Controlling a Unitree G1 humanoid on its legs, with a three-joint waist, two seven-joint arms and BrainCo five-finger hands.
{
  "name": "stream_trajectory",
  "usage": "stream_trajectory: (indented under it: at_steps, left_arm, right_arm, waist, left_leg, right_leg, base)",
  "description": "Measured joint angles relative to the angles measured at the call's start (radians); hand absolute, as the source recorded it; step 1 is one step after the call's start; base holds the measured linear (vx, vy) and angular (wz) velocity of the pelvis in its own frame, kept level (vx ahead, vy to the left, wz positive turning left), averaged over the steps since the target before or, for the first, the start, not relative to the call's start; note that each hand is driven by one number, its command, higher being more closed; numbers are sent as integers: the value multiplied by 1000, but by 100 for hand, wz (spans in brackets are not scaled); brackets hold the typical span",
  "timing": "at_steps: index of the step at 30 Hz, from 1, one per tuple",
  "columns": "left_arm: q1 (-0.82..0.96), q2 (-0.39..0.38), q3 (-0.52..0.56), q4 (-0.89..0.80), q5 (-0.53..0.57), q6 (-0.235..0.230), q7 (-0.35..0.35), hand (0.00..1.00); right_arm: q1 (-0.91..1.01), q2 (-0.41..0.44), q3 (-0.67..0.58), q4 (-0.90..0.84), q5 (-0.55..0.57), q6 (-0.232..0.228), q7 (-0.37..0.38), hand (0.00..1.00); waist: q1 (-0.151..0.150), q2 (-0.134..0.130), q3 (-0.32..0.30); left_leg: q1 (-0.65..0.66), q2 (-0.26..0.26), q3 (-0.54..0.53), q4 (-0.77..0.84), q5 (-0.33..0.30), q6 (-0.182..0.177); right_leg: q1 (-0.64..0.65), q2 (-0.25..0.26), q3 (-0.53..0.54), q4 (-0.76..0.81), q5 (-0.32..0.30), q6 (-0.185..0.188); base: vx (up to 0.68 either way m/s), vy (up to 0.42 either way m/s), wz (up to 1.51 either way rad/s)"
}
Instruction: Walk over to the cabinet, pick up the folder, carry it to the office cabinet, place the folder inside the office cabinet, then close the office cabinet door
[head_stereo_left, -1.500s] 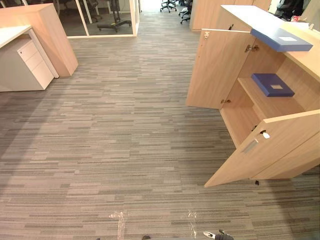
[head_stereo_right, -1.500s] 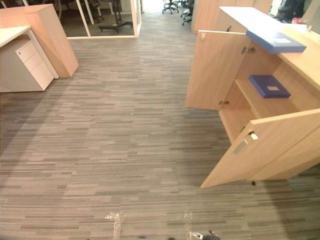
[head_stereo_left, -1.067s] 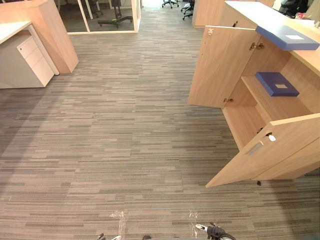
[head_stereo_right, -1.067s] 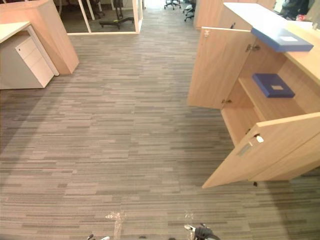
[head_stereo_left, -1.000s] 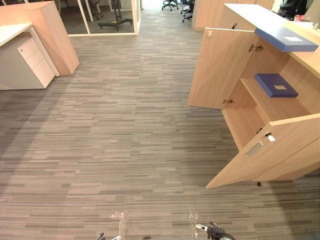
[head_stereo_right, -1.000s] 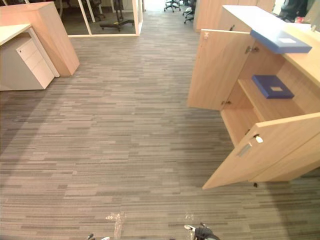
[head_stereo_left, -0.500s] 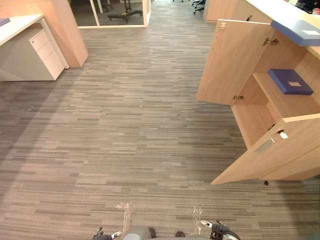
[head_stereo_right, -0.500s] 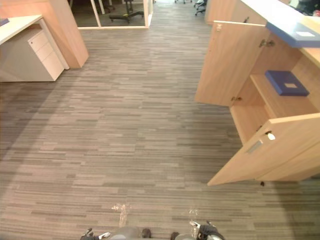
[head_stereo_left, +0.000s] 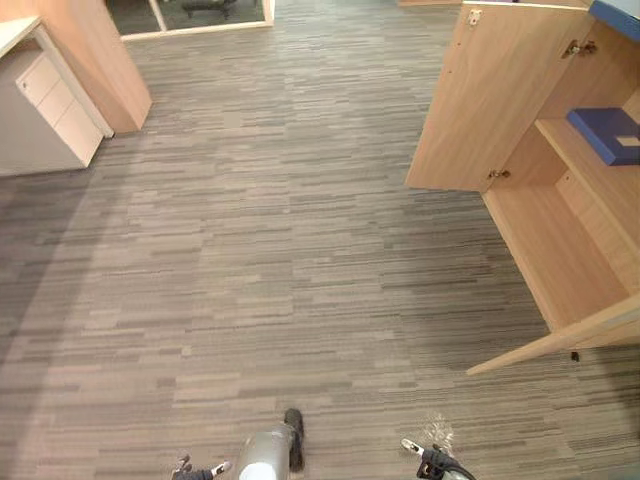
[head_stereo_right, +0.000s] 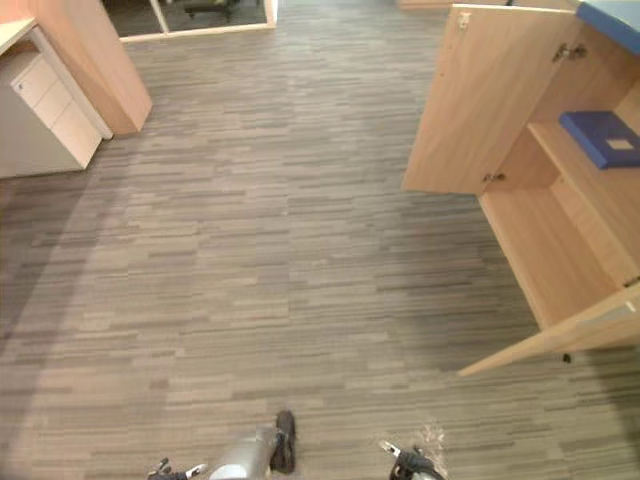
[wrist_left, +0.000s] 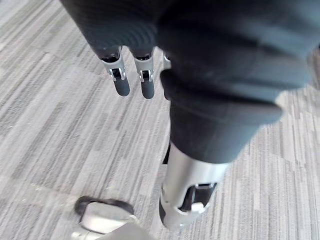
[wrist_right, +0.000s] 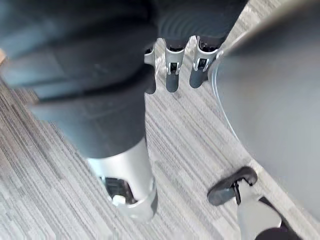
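Observation:
A dark blue folder (head_stereo_left: 610, 135) with a white label lies flat on the middle shelf of the open wooden cabinet (head_stereo_left: 560, 240) at the right. The corner of a second blue folder (head_stereo_right: 610, 15) lies on the cabinet's top. Both of my hands hang low beside me, far from the cabinet. The left hand (head_stereo_left: 195, 470) and the right hand (head_stereo_left: 435, 465) peek in at the bottom edge. In the wrist views the left hand's fingers (wrist_left: 120, 80) and the right hand's fingers (wrist_right: 172, 75) hang straight over the carpet and hold nothing.
The cabinet's far door (head_stereo_left: 500, 90) stands open towards me, and its near door (head_stereo_left: 560, 340) juts out over the carpet at lower right. A white drawer unit (head_stereo_left: 45, 105) and a wooden partition (head_stereo_left: 100, 50) stand at upper left. Grey striped carpet (head_stereo_left: 280, 250) lies between.
The camera has moved forward and tipped down, so the cabinet sits nearer and higher in view and the top folder is almost cut off. Both hands still hang empty.

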Motion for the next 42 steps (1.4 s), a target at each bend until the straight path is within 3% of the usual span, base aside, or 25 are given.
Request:
stream_trajectory:
  at_steps: [2, 3, 4, 5, 6, 7, 9, 11, 12, 15, 17, 18, 19, 20, 21, 22, 24, 27, 31, 33, 36, 38, 39, 40, 42]
  left_arm:
    - [5, 3, -36, 5, 1, -2, -1, 0]
    - [1, 5, -58, 11, 0, -5, -3, 0]
    - [-9, 7, -81, 21, 0, -9, -7, 0]
    - [-11, 9, -91, 24, 0, -11, -11, 0]
    - [-20, 21, -105, 37, -1, -14, -14, 0]
    - [-34, 31, -109, 56, -2, -16, -14, 0]
    - [-59, 37, -111, 77, -2, -14, -13, 0]
    - [-85, 45, -101, 75, -7, -14, -11, 0]
    - [-93, 44, -84, 75, -6, -14, -10, 0]
    - [-90, 21, -20, 71, -2, -13, -10, 0]
    - [-82, -31, 85, 66, -31, -10, -6, 0]
    - [-79, -53, 112, 68, -52, -5, -4, 0]
    - [-74, -64, 146, 50, -71, -4, -6, 0]
    - [-73, -71, 160, 39, -79, -3, -8, 0]
    - [-68, -83, 184, 23, -91, 0, -11, 0]
    - [-55, -90, 197, 12, -94, 1, -12, 0]
    - [-53, -89, 194, -1, -93, 1, -11, 0]
    - [-63, -86, 163, -33, -90, -1, -9, 0]
    - [-70, -91, 159, -45, -78, -3, 6, 0]
    - [-73, -93, 161, -44, -70, -8, 19, 0]
    - [-64, -100, 166, -37, -74, -11, 31, 0]
    - [-48, -95, 173, -10, -86, -12, 35, 0]
    - [-45, -84, 187, 0, -98, -15, 36, 0]
    - [-45, -68, 188, 10, -95, -18, 40, 0]
    - [-48, -55, 190, 38, -95, -20, 48, 0]
  right_arm:
    - [-14, -30, -8, -2, -22, 0, 6, 0]
    - [-27, -49, -1, -7, -22, -1, 6, 0]
    - [-49, -56, 6, -10, -19, 0, 6, 0]
    - [-56, -53, 21, -9, -16, 0, 5, 0]
    - [-62, -37, 42, -10, -15, -4, 6, 0]
    - [-76, -20, 58, -10, -11, -14, 5, 0]
    - [-93, 0, 77, -33, -8, -29, 6, 0]
    - [-101, 15, 81, -53, 23, -36, 5, 0]
    - [-92, 20, 82, -58, 46, -38, 5, 0]
    - [-52, 9, 100, -56, 74, -30, 4, 0]
    - [-24, -4, 95, -61, 104, -28, 4, 0]
    - [-7, -10, 94, -73, 104, -28, 4, 0]
    - [3, -8, 99, -85, 103, -29, 4, 0]
    - [4, -7, 99, -89, 104, -28, 4, 0]
    - [6, -5, 100, -98, 104, -26, 4, 0]
    - [9, -1, 100, -98, 104, -27, 4, 0]
    - [15, -1, 109, -96, 104, -26, 4, 0]
    - [20, -3, 119, -94, 103, -19, 3, 0]
    - [13, -2, 153, -93, 102, -8, -4, 0]
    - [8, -3, 198, -93, 100, -9, -6, 0]
    - [5, 6, 200, -87, 97, -9, -8, 0]
    - [17, 17, 198, -86, 88, -9, -7, 0]
    - [20, 40, 195, -78, 80, -8, -6, 0]
    - [19, 71, 185, -77, 69, -8, -3, 0]
    - [18, 93, 177, -72, 61, -7, 0, 0]
  waist:
    - [-9, 9, -23]
    - [-24, 24, -34]
    - [-42, 26, -34]
    - [-46, 35, -38]
    - [-49, 25, -30]
    - [-45, 23, -17]
    - [-49, 26, 14]
    - [-44, 5, 67]
    - [-46, -5, 73]
    - [-44, -15, 72]
    - [-50, 19, 72]
    - [-52, 44, 64]
    - [-46, 50, 60]
    - [-40, 50, 60]
    - [-38, 59, 60]
    - [-37, 61, 61]
    - [-32, 58, 61]
    - [-9, 46, 66]
    - [6, 35, 73]
    - [14, 34, 73]
    - [36, 35, 70]
    - [49, 32, 40]
    - [53, -6, 24]
    - [55, -38, -1]
    - [68, -49, -32]
  left_leg:
    - [90, -66, 6, -71, 2, 25]
    - [144, -90, 10, -111, 5, 30]
    - [193, -93, 2, -145, 5, 30]
    - [217, -92, -6, -160, 5, 30]
    - [262, -88, -16, -183, 5, 30]
    - [298, -80, -14, -209, 5, 30]
    - [337, -56, -9, -240, -6, 40]
    - [390, -50, -4, -262, -23, 47]
    - [398, -51, -6, -259, -44, 40]
    - [410, -46, -36, -223, -112, 54]
    - [410, 22, -51, -125, -209, 17]
    - [395, 72, -59, -40, -253, -17]
    - [314, 127, -58, 164, -285, -51]
    - [268, 161, -60, 283, -279, -62]
    - [184, 226, -63, 513, -248, -107]
    - [142, 275, -65, 678, -237, -126]
    - [88, 308, -66, 789, -238, -125]
    - [-22, 297, -59, 717, -245, -113]
    - [-64, 254, -133, 358, -235, -115]
    - [-91, 231, -272, 106, -162, -120]
    - [-94, 218, -412, -8, -113, -146]
    - [-94, 194, -408, 30, 50, -159]
    - [-98, 162, -371, 53, 73, -167]
    - [-92, 143, -320, 40, 60, -145]
    - [-48, 113, -244, 18, 37, -96]
  right_leg:
    - [-83, -66, -3, 205, 50, -53]
    - [-153, -112, -55, 385, 76, -128]
    - [-208, -127, -142, 539, 80, -154]
    - [-223, -124, -185, 586, 76, -149]
    - [-246, -107, -261, 649, 19, -119]
    - [-296, -47, -274, 679, -67, -73]
    - [-374, 71, -291, 670, -134, -37]
    - [-416, 168, -359, 551, -140, -53]
    - [-430, 213, -392, 436, -119, -85]
    - [-424, 243, -397, 278, -61, -182]
    - [-365, 278, -460, 267, -60, -210]
    - [-335, 320, -486, 249, -85, -219]
    - [-306, 361, -502, 229, -113, -221]
    - [-286, 383, -503, 210, -119, -227]
    - [-234, 433, -497, 170, -121, -237]
    - [-177, 467, -488, 142, -136, -245]
    - [-95, 497, -450, 91, -146, -241]
    - [-21, 493, -364, 15, -144, -233]
    - [69, 459, -260, -43, -145, -187]
    - [106, 434, -197, -58, -167, -145]
    - [129, 400, -118, -46, -212, -73]
    - [134, 355, -51, -40, -234, -34]
    - [120, 311, -15, -25, -228, -19]
    - [73, 263, 14, 1, -189, 9]
    - [29, 208, 78, 48, -114, 8]
  base:
    - [436, 365, -31]
    - [440, 325, -1]
    - [354, 241, 4]
    - [397, 240, 6]
    - [300, 114, -18]
    - [264, 74, -25]
    - [166, -8, -28]
    - [140, -76, -13]
    - [133, -130, 7]
    - [197, -163, 35]
    - [371, -208, 34]
    - [413, -237, 31]
    - [332, -214, 20]
    - [528, -320, -9]
    - [556, -288, -44]
    - [472, -229, -50]
    - [465, -85, -59]
    - [427, -2, -73]
    - [343, 106, -82]
    - [364, 205, -75]
    - [424, 376, -88]
    - [466, 486, -100]
    - [467, 499, -91]
    - [510, 571, -95]
    - [386, 458, -85]
